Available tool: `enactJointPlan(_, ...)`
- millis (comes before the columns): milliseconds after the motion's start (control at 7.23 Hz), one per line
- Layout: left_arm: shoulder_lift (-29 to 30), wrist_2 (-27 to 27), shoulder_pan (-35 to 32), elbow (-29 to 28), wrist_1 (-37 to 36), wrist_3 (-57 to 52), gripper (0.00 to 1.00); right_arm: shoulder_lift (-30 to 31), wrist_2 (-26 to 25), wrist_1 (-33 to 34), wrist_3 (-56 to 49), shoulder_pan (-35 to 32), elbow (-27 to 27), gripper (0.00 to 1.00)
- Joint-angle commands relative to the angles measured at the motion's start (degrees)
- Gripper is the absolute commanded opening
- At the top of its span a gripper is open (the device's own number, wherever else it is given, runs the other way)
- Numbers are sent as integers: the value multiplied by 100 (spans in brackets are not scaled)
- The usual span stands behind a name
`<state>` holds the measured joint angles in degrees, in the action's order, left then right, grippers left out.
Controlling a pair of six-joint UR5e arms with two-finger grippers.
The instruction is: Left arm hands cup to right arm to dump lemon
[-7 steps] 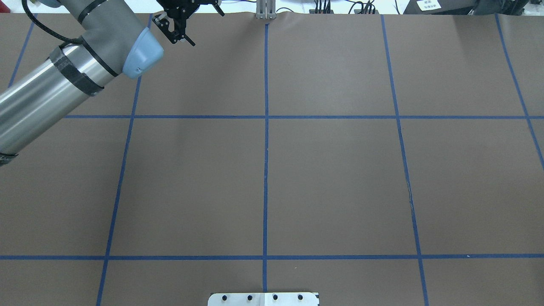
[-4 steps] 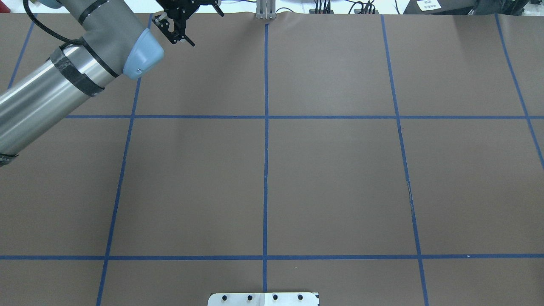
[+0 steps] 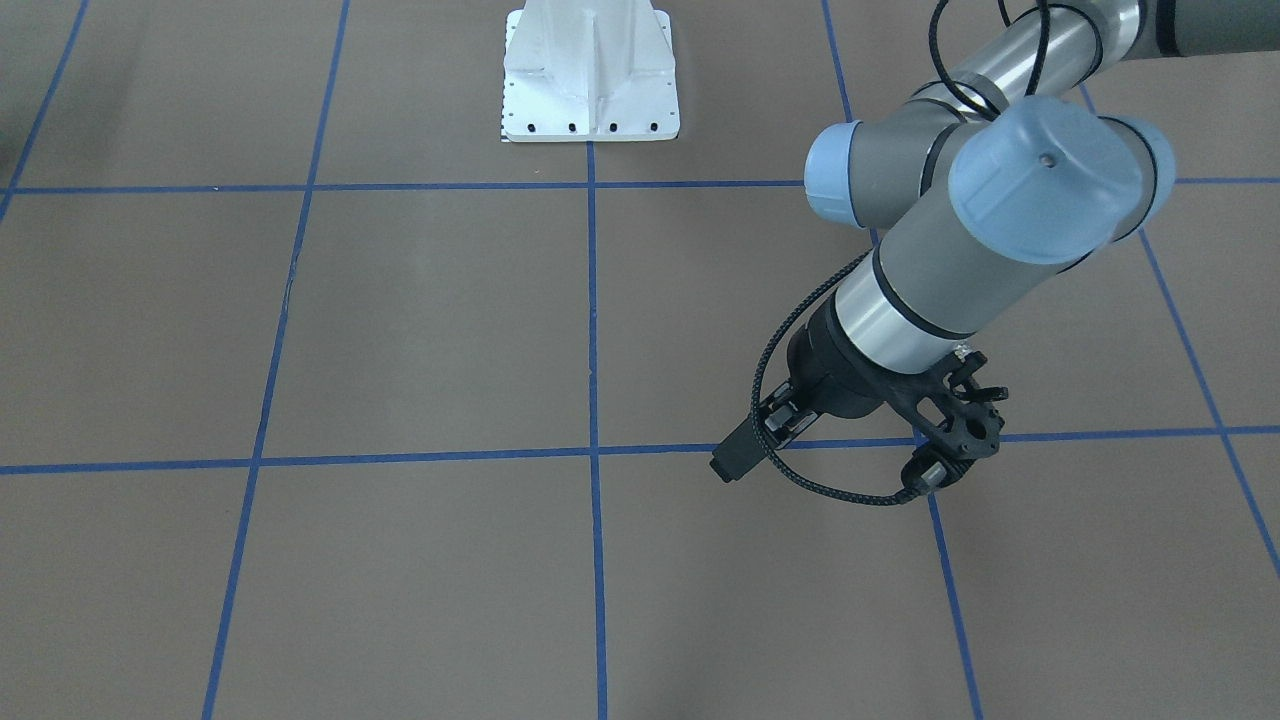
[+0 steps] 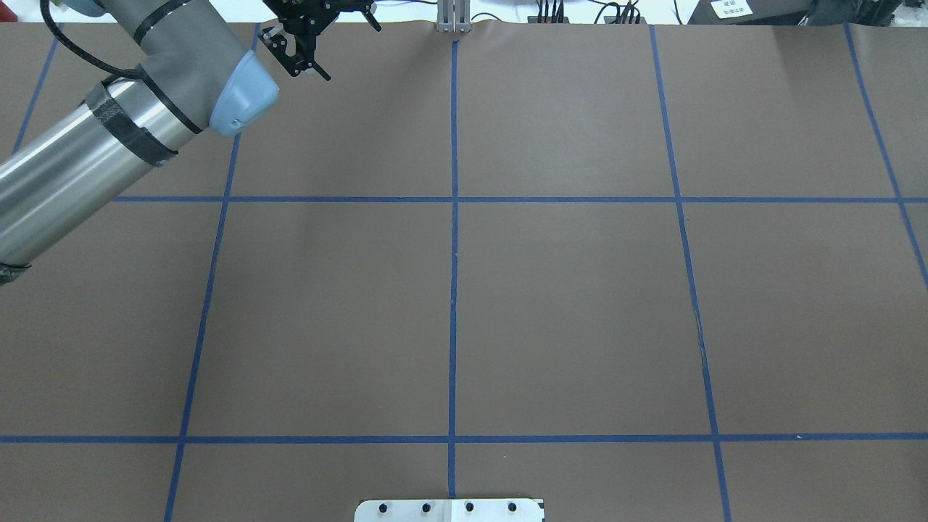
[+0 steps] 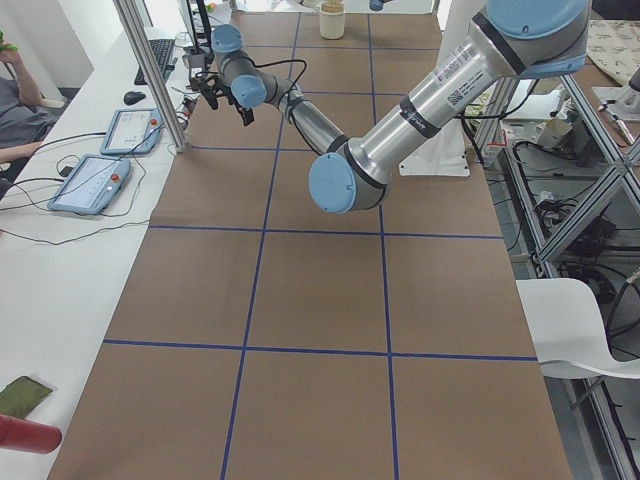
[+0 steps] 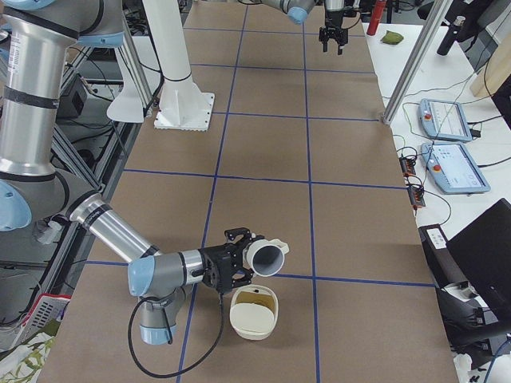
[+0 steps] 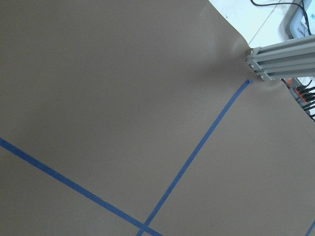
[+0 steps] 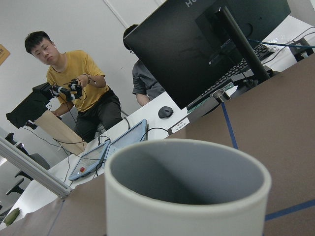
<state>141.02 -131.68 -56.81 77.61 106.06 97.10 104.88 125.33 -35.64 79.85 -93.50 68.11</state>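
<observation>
In the exterior right view the cream-white cup (image 6: 267,257) hangs tipped on its side at the tip of my near, right arm, well above the table. My right gripper (image 6: 239,259) is closed on the cup and holds it. The lower middle of the right wrist view shows the cup's (image 8: 187,187) grey inside, and what shows of it is empty. A cream bowl (image 6: 254,319) sits under the cup with a yellowish piece inside, apparently the lemon (image 6: 255,294). My left gripper (image 3: 830,470) (image 4: 346,45) hangs open and empty near the table's far edge.
The white base plate (image 3: 590,70) (image 4: 449,510) stands at the robot's side of the table. An aluminium post (image 4: 453,18) (image 7: 280,56) rises at the far edge. People (image 8: 78,83), a monitor (image 8: 197,44) and tablets (image 5: 105,180) are beyond it.
My left gripper has not moved and is still open.
</observation>
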Motion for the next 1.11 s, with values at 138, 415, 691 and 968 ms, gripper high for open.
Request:
enactJointPlan(138,-13,-6,4,-9,2,-7,100,-255,9,2080,-1153,-2,1271,7)
enactJointPlan(415,-22,-7,4,-17,2,-103,100,-965,-35,3276,-2134,42,1406,7)
enactJointPlan(691,-92,-15,21,-18,2,-262,100,-1677,-218,4402,-3207,217,1415,6)
enactJointPlan(968,-154,-15,30,-26,2,-262,100,-2285,-1189,5370,-4052,768,1415,5)
